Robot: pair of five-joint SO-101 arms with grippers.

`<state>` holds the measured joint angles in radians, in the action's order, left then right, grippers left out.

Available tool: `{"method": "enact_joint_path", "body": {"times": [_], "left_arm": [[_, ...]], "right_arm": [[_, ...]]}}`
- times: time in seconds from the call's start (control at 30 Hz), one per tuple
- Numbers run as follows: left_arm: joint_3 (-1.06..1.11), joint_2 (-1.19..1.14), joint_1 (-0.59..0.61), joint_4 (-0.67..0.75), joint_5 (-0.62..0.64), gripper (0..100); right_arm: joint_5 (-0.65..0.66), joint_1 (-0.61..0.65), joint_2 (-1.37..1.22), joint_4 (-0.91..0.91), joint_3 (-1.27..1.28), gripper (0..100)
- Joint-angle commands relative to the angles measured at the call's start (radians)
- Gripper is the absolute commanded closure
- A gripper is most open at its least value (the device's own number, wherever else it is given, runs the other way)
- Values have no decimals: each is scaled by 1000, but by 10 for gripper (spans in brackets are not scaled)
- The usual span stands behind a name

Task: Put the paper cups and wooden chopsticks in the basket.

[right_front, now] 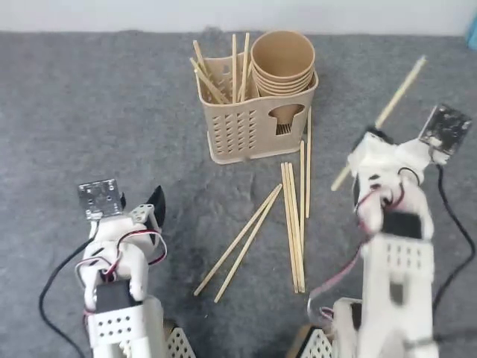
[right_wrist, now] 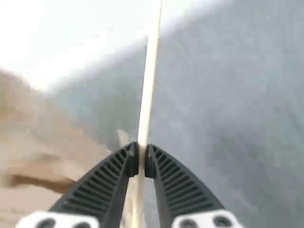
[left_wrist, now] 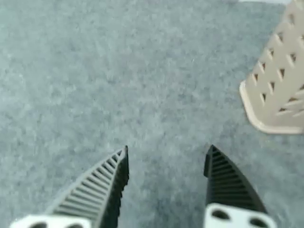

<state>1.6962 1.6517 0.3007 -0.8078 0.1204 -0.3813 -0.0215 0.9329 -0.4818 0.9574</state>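
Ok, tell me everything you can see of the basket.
The basket is a beige, plastic-looking tub with rows of slots in its walls and a keyhole-shaped cutout in front. It stands upright on the grey carpet. In the high view, a stack of paper cups fills its right half; several wooden chopsticks stand in the left half.

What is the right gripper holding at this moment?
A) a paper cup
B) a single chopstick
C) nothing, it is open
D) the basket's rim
B: in the right wrist view the right gripper is shut on one chopstick, which runs on well beyond the fingertips.
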Motion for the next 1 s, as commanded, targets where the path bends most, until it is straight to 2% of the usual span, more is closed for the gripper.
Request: {"method": "enact_joint_path", "body": {"times": [0.0, 0.13, 0.27, 0.73, 0.97], "left_arm": [[-22, -49, -34, 46, -60, 750], [-28, -77, -20, 69, -60, 750], [-39, -92, 2, 71, -60, 750], [-42, -94, 8, 71, -60, 750], [-30, -100, 6, 118, -60, 750]], "right_arm": [[57, 151, 260, 130, -44, 992], [212, 360, 308, 384, -75, 992], [334, 506, 199, 446, -203, 992], [365, 518, -679, 446, -974, 991], [367, 516, -981, 455, -1103, 991]]}}
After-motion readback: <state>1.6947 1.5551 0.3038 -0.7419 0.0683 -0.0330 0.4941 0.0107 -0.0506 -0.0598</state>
